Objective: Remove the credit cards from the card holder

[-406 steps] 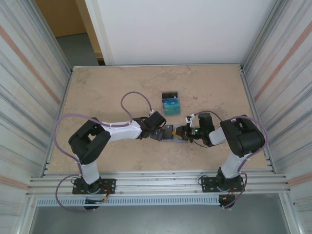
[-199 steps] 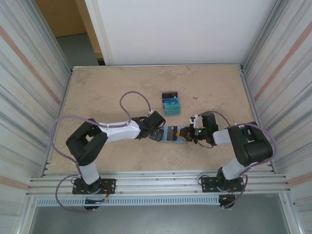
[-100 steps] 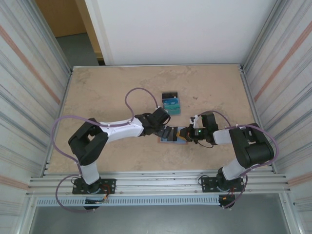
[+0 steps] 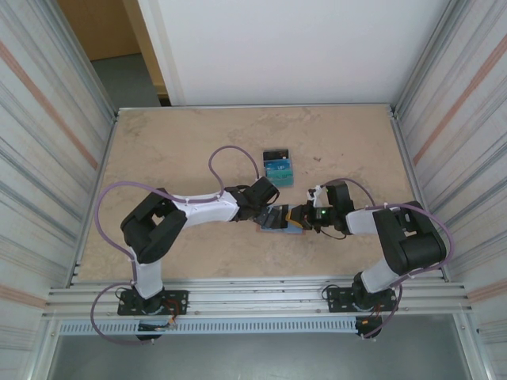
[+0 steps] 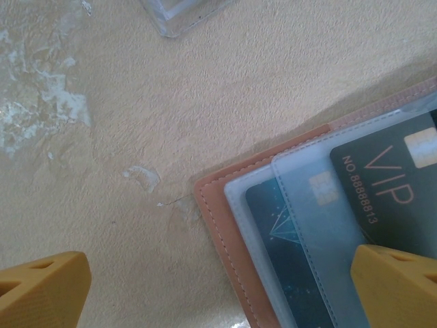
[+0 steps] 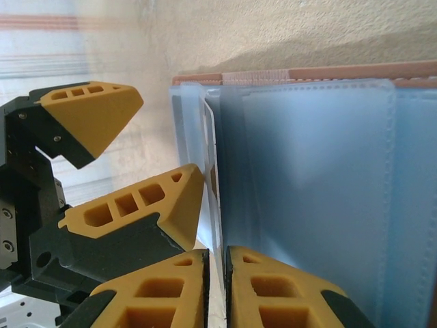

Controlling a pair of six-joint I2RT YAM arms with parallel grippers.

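Note:
The salmon card holder (image 4: pixel 277 224) lies open on the table between my two grippers. In the left wrist view its stitched corner (image 5: pixel 222 225) shows blue-grey pockets holding a dark teal card (image 5: pixel 287 236) and a black VIP card (image 5: pixel 386 181). My left gripper (image 5: pixel 222 290) is open, straddling that corner, one fingertip (image 5: pixel 44 287) over bare table, the other (image 5: pixel 399 287) over the pockets. My right gripper (image 6: pixel 218 273) is shut on the edge of a thin card, facing the left gripper (image 6: pixel 167 137). A black card (image 4: pixel 276 153) and a teal card (image 4: pixel 278 171) lie apart on the table.
The beige table (image 4: pixel 174 150) is walled by ribbed metal panels on the left (image 4: pixel 47 142) and right (image 4: pixel 451 134). A clear-edged corner (image 5: pixel 184 10) lies just beyond the left gripper. Free room extends left of and behind the holder.
The left gripper has moved right, onto the holder's left corner. The right arm drew back right a little, then held its place.

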